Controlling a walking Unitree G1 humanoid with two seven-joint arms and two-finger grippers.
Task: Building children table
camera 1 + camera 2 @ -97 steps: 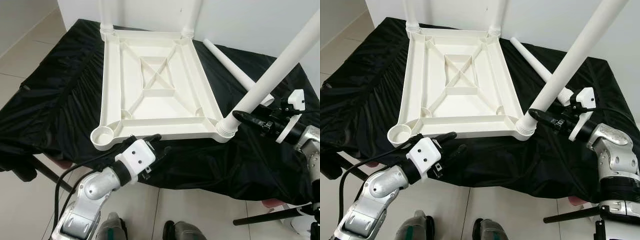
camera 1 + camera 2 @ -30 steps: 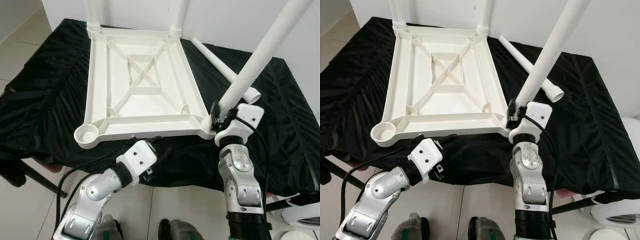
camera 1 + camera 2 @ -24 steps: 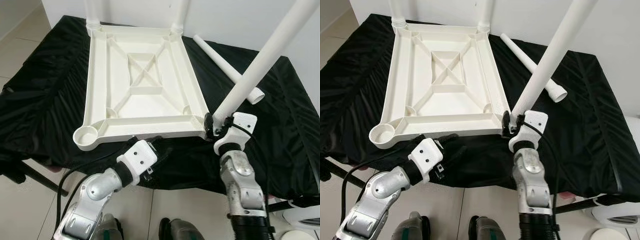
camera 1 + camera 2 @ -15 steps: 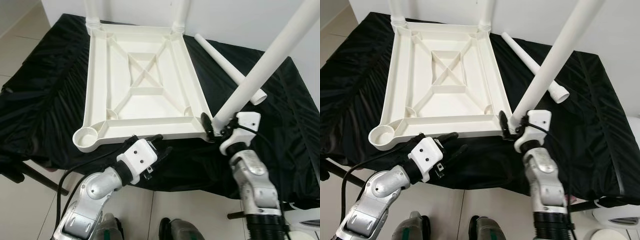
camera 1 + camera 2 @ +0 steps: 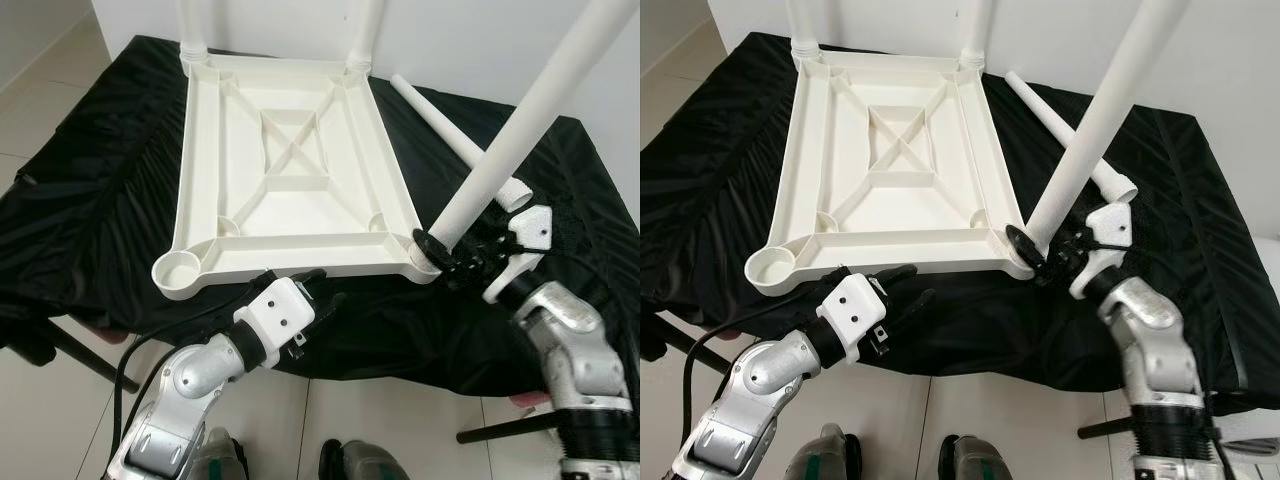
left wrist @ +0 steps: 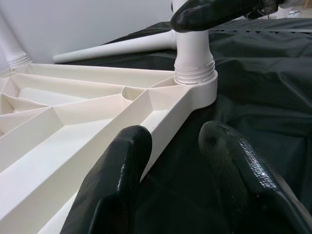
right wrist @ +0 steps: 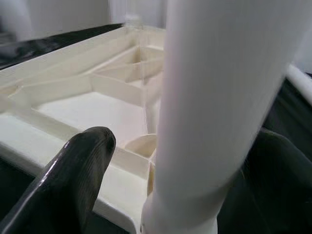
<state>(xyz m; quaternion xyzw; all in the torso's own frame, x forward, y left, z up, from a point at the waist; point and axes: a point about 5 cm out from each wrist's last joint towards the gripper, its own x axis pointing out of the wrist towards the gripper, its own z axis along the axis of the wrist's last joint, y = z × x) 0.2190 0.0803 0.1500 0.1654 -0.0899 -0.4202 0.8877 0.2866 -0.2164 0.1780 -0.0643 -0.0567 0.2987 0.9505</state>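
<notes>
The right hand is open around the tilted white plastic leg at lower right, which stands in the overturned white tabletop's socket; the left hand hovers released, lower centre.

The empty corner socket is left unobstructed; the opposite near corner is blocked by the leaning leg.
</notes>
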